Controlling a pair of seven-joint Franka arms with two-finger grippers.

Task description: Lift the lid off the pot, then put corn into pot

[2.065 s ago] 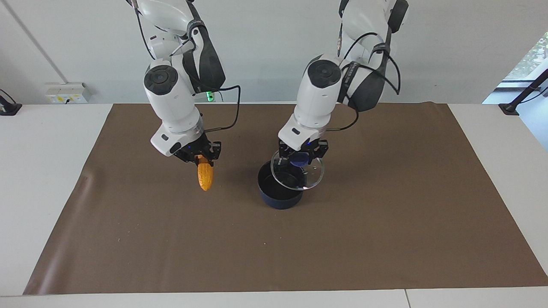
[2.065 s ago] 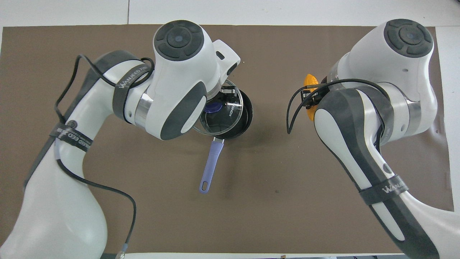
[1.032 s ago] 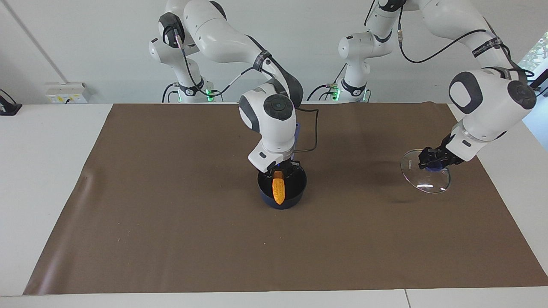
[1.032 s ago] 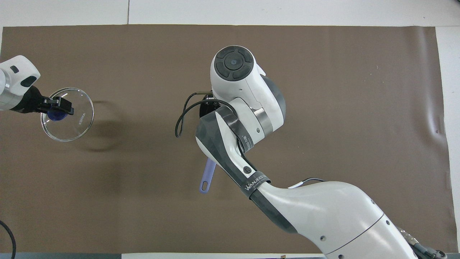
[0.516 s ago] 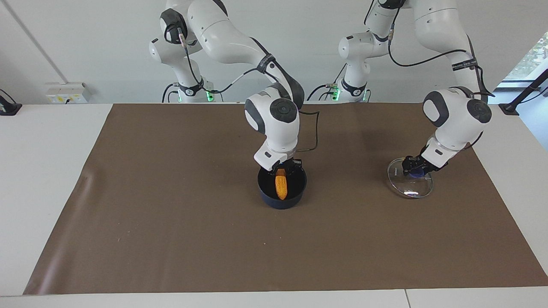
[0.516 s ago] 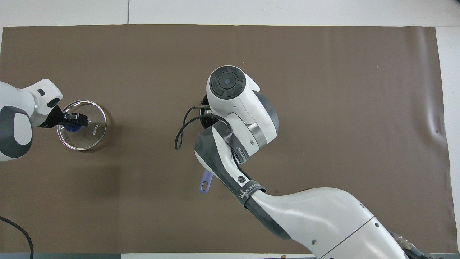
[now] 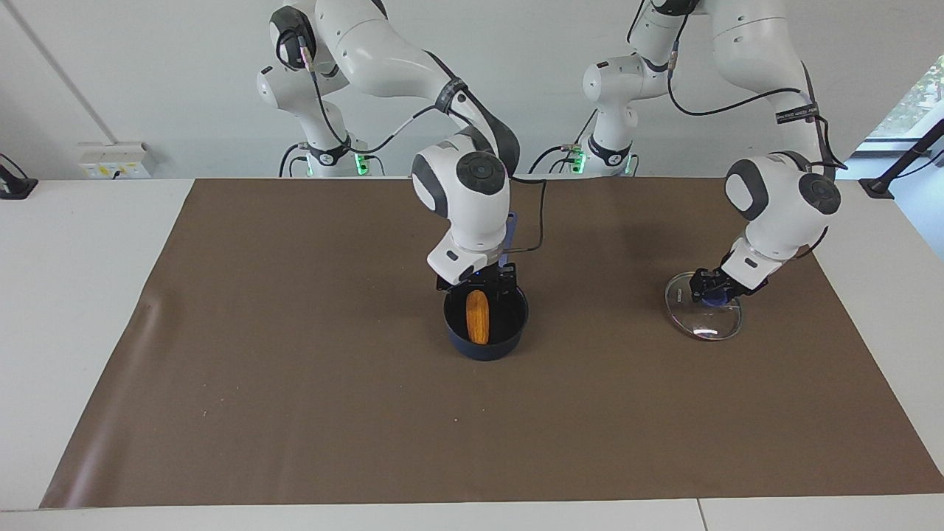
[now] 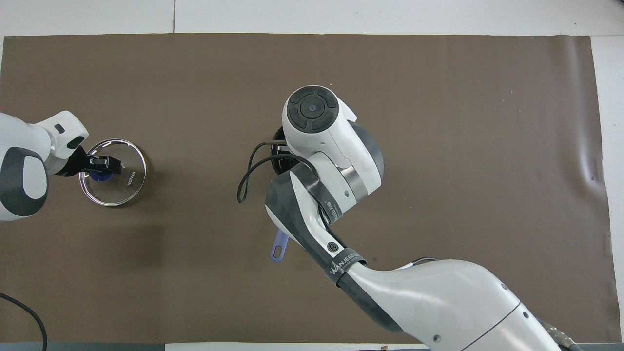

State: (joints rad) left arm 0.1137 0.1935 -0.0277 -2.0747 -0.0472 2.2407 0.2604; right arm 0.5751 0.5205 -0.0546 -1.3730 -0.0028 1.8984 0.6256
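Right gripper (image 7: 483, 282) open above corn (image 7: 478, 316) in pot (image 7: 486, 346), left gripper (image 7: 706, 287) on lid (image 7: 704, 321)

Both arms have glossy white rounded shells with dark grey joint caps and grey panels. Black cables loop along their links, held by dark straps printed with white lettering. The bases by the brown mat (image 7: 295, 383) show green lights.

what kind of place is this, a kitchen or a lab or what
Most likely a robotics lab, not a kitchen: two robot arms mounted at a white table covered by a brown mat, with only a pot, corn and a lid set out.
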